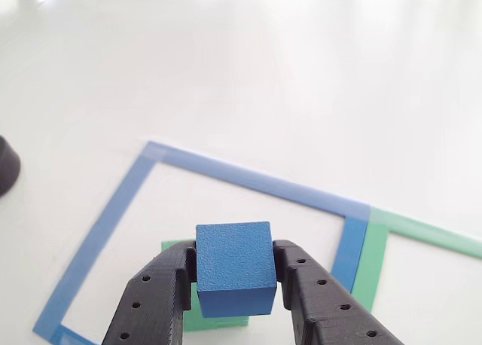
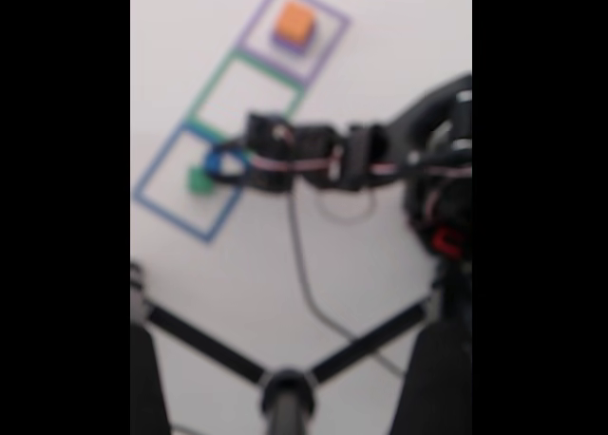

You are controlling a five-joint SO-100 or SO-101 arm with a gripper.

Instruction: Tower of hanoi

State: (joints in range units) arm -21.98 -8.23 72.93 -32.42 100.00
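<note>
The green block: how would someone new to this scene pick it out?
Find the blue taped square outline on the white table. Inside it, the green block sits flat, directly beneath the blue cube held in the gripper. It is wider than the cube.

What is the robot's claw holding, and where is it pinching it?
The gripper holds the small blue cube, pinching its left and right sides.

The gripper (image 1: 235, 273) clamps the blue cube (image 1: 234, 266) above the green block (image 1: 218, 320) inside the blue taped outline (image 1: 113, 209).
</note>
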